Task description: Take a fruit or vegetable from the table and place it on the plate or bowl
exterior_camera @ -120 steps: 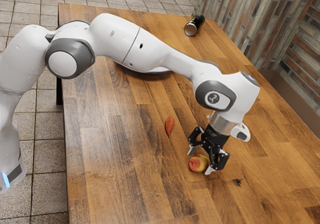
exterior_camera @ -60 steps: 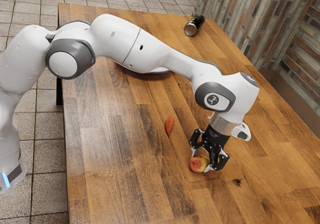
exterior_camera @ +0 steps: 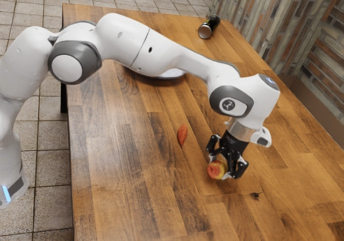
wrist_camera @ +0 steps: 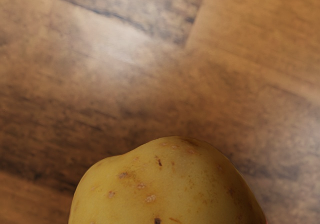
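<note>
Since a moment ago my jaws have clamped the fruit [exterior_camera: 216, 169] from two sides and lifted it just off the tabletop [exterior_camera: 123, 160]. It is rounded, with yellow skin, a red blush and brown specks. Below lie dark-grained wooden planks, with a tiled floor [exterior_camera: 43, 139] and brick walls [exterior_camera: 269, 15] around.

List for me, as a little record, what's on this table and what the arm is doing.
gripper: shut on the fruit
fruit: yellow and red, yellow side toward the wrist camera
red vegetable: lying on the table, apart from the fruit, toward the exterior view's left
plate: white, mostly hidden behind the arm
can: on its side, far end of the table
</note>
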You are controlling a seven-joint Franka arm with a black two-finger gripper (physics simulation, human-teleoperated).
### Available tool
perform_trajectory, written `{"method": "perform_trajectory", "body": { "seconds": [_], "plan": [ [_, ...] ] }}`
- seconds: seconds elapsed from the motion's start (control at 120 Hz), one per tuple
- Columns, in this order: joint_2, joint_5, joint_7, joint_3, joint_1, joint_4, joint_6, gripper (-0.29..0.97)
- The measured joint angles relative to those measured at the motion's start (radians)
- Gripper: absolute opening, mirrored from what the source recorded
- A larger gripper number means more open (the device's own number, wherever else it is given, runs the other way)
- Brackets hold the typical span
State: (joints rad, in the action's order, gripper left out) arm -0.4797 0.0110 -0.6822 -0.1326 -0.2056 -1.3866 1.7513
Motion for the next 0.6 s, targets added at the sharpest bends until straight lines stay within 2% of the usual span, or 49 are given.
{"method": "perform_trajectory", "body": {
  "seconds": [0.192, 0.308, 0.6],
  "plan": [
    [0.013, -0.063, -0.002, 0.021, 0.005, 0.025, -0.002, 0.31],
    [0.019, -0.085, 0.004, 0.065, 0.006, 0.044, -0.005, 0.32],
    [0.02, -0.075, 0.082, 0.202, 0.008, 0.072, -0.01, 0.31]
  ]
}}
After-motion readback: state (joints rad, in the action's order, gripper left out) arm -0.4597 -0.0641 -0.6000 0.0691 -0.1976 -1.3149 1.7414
